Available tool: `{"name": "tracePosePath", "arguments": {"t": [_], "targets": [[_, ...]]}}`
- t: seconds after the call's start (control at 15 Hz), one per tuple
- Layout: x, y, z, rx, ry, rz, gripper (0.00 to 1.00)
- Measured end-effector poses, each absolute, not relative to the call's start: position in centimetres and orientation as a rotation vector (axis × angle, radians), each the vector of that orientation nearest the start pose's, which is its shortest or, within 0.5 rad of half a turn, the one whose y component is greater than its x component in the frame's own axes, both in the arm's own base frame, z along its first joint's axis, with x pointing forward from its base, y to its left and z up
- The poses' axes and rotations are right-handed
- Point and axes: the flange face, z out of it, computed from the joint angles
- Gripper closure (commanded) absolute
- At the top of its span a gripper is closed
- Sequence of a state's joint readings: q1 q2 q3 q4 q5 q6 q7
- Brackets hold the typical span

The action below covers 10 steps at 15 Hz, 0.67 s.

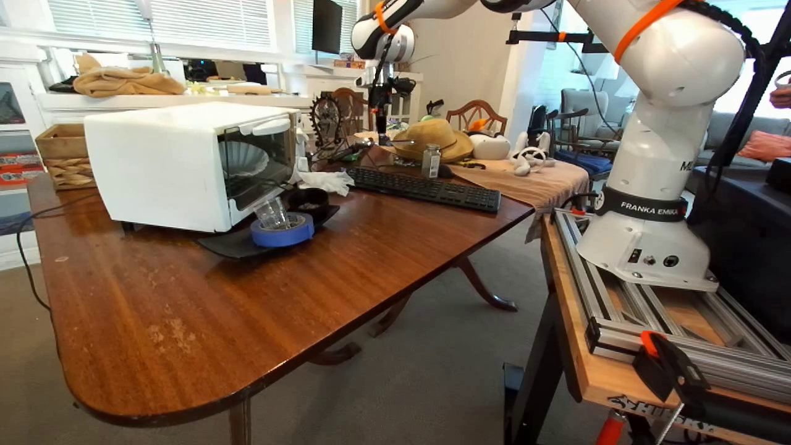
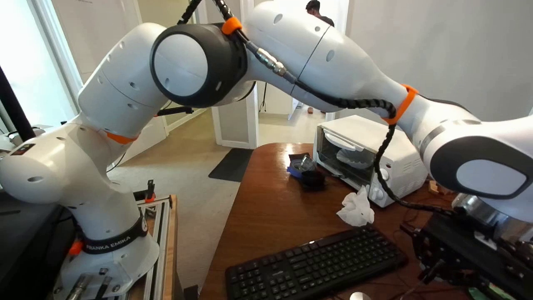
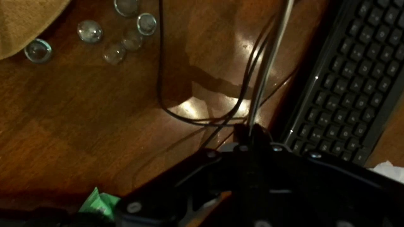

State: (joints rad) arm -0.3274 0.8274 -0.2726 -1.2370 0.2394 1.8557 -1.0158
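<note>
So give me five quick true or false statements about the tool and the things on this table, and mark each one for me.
1. The tool grips a thin shiny rod. True.
2. The toaster oven stands on the same table as the keyboard. True.
3. The keyboard is white. False: it is black.
4. The blue tape roll rests on a black tray. True.
5. The tool is touching the blue tape roll. False: the two are clearly apart.
</note>
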Motion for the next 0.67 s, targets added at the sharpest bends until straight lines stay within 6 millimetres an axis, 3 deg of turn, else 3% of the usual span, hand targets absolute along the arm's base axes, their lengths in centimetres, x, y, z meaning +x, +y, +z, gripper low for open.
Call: {"name": "tracePosePath", "arguments": {"t": [0.33, 0.67], "targets": [[61.4, -36.9, 24.0, -2.983, -0.882, 0.084, 0.99], [60.5, -36.8, 24.1, -2.963, -1.292, -0.019, 0.99]]}}
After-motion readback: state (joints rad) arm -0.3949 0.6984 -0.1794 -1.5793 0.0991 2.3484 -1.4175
